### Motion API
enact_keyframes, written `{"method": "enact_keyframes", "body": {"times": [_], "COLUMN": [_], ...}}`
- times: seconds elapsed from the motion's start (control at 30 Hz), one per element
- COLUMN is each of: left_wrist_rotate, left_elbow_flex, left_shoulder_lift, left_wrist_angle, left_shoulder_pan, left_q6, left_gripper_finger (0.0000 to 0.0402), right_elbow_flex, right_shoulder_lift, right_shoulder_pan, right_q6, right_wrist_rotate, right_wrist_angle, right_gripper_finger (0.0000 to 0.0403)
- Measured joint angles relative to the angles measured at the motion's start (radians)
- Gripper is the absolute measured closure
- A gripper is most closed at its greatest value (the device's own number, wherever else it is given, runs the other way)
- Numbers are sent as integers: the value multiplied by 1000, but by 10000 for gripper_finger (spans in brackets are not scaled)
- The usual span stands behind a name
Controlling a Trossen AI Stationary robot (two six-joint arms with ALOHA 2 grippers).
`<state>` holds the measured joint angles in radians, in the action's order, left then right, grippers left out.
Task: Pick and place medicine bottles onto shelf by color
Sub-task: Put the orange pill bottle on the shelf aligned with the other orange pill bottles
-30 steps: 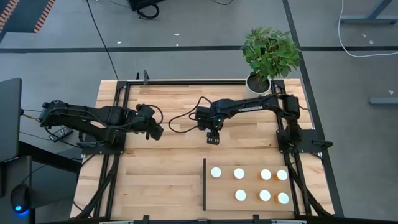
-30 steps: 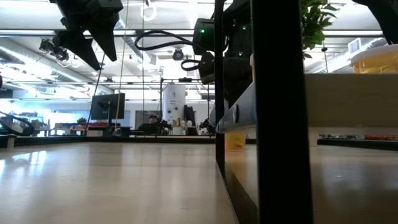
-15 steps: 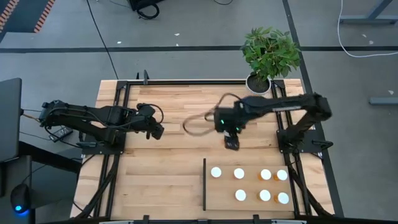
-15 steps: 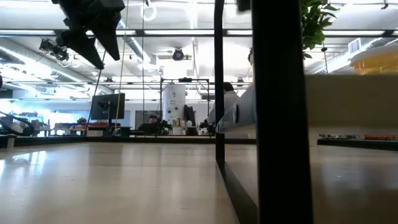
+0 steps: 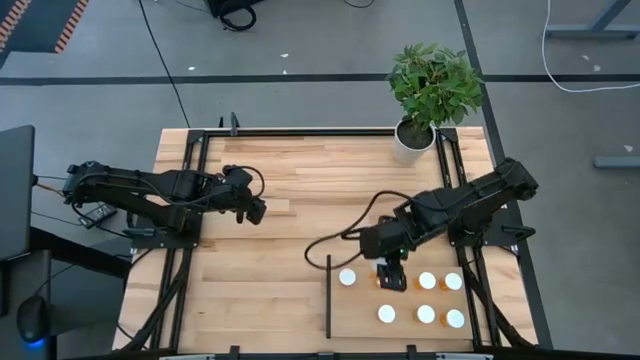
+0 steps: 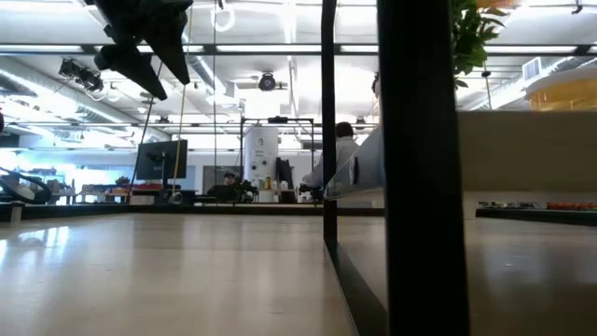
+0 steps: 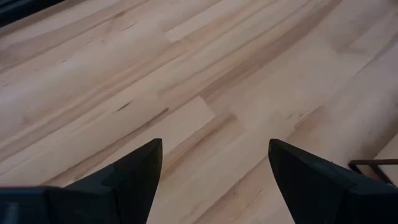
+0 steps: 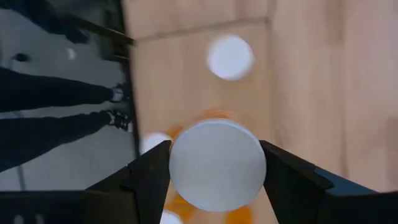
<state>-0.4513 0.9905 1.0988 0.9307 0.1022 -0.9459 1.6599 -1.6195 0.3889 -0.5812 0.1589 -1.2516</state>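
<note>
The right gripper is hanging over the shelf in the lower right of the high view, covering the spot between two white caps in the upper row. In the right wrist view its two fingers are flanking an orange medicine bottle with a white cap; the fingers are sitting close on either side of the cap, but whether they are actually gripping it or just straddling it cannot be told.

The task is looking close to done. Seven other bottles are standing on the shelf in the high view: a white-capped bottle at the left of the upper row, one partly hidden under the gripper, two more to the right of the gripper, and three in the lower row. No bottles are lying on the table outside the shelf. Which body colours sit where is hard to judge from above, so the colour sorting cannot be confirmed.

The left gripper is waiting at centre left over bare planks, its fingers spread well apart and holding nothing.
</note>
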Motion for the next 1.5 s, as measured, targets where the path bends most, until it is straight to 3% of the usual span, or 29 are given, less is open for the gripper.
{"method": "enact_keyframes", "body": {"times": [0.27, 0.4, 0.73, 0.97, 1.17, 1.5], "left_wrist_rotate": [0, 3, 10, 10, 11, 11], "left_elbow_flex": [0, 0, 0, 0, 0, 0], "left_shoulder_lift": [0, 0, 0, 0, 0, 0], "left_wrist_angle": [-4, -6, -6, -6, -5, 1], "left_shoulder_pan": [0, 3, 4, 4, 4, 10], "left_q6": [-8, -17, -19, -28, -30, -30], "left_gripper_finger": [104, 104, 104, 104, 104, 104], "right_elbow_flex": [350, 459, 461, 459, 460, 459], "right_shoulder_lift": [-217, -319, -436, -523, -537, -584], "right_shoulder_pan": [102, 153, 248, 261, 257, 258], "right_q6": [36, 41, -153, -168, -180, -216], "right_wrist_rotate": [-1, -43, -190, -222, -321, -250], "right_wrist_angle": [-105, -176, -117, -86, -60, -19], "right_gripper_finger": [165, 165, 166, 166, 166, 166]}}
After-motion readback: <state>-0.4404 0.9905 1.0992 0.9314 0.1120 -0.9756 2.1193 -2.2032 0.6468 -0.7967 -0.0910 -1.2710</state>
